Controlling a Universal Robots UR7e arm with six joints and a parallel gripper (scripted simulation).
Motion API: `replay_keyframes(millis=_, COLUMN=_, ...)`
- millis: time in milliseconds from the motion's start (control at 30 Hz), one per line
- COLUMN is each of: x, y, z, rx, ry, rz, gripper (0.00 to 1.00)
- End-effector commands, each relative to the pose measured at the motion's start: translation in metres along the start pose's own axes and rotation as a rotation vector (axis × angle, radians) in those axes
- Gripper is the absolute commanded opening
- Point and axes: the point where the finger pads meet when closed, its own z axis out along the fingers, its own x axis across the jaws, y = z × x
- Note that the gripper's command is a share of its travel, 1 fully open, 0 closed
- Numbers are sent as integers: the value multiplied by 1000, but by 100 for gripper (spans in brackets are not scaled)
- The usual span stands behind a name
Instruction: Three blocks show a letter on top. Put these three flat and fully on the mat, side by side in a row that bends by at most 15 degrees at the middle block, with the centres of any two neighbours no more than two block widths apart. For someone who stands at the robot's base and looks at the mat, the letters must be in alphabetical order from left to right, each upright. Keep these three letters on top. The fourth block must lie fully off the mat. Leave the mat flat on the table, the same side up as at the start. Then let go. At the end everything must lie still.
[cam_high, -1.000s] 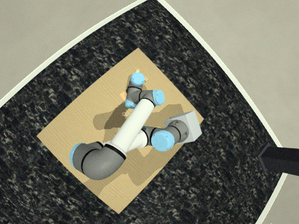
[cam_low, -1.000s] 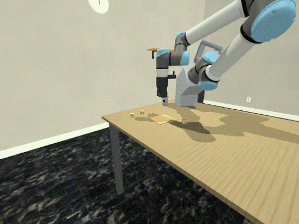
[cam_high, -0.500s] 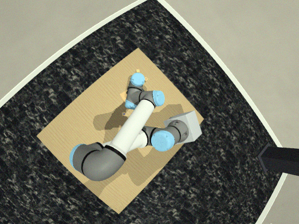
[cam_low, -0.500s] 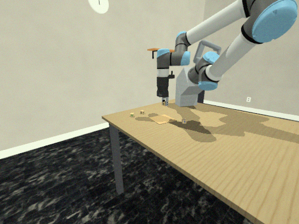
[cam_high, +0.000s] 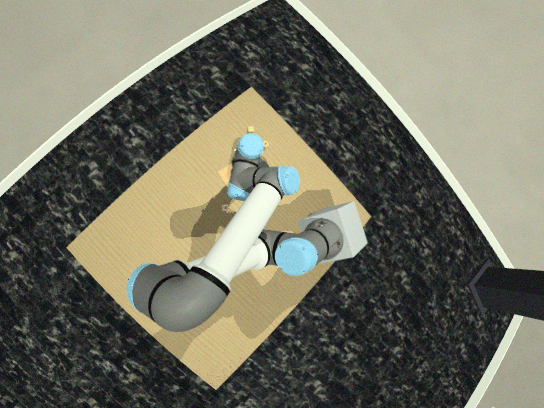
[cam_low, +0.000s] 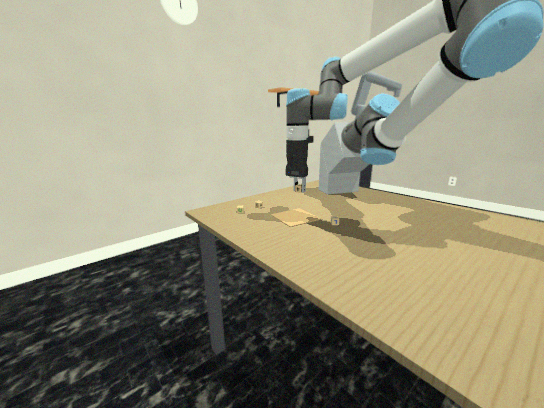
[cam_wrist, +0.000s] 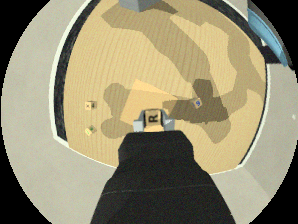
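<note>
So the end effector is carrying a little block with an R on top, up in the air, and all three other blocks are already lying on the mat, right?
Not quite. The end effector does carry the R block above the table, but the mat has no blocks on it. The exterior view shows two blocks off to its left and one to its right, all on the bare table.

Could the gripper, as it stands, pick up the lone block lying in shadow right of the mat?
Probably not yet. The gripper is shut on a block lettered R, held above the table. The lone block lies in the open with nothing around it, so the way looks free once the R block is set down.
</note>
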Motion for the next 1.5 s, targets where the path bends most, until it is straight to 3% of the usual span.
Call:
replay_keyframes(millis=0, x=-2, y=-1, z=-1, rx=-1, ry=-2, rz=-140, gripper=49)
replay_keyframes(millis=1467, x=-12, y=3, z=-1, rx=0, ry=-3, rz=-990, gripper=49)
